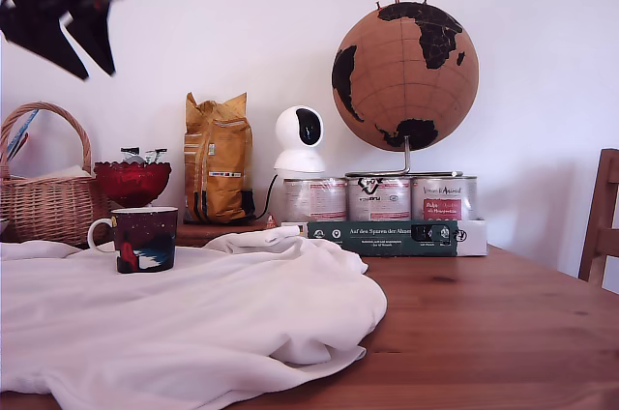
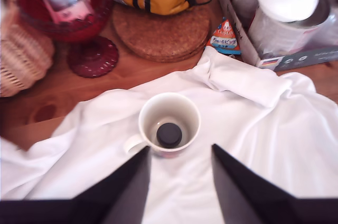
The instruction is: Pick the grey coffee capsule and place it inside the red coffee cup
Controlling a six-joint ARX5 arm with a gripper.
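My gripper (image 2: pixel 179 182) is open and holds nothing — its two black fingers (image 2: pixel 124 187) spread wide apart, up in the air above the red coffee cup (image 2: pixel 169 123). In the exterior view my gripper (image 1: pixel 68 9) is a dark blur high at that view's left, well above the cup.

The grey coffee capsule (image 2: pixel 169 134) lies at the bottom of the cup, round and dark against the white inside. The cup stands upright on a white cloth (image 2: pixel 253 129) that is spread over the wooden table (image 1: pixel 503 333), with its white handle (image 1: pixel 97 233) pointing to the exterior view's left.

Behind the cup stand a red glass bowl (image 1: pixel 132 182), a wicker basket (image 1: pixel 48 197) and a yellow bag (image 1: pixel 218 159) — all near each other.
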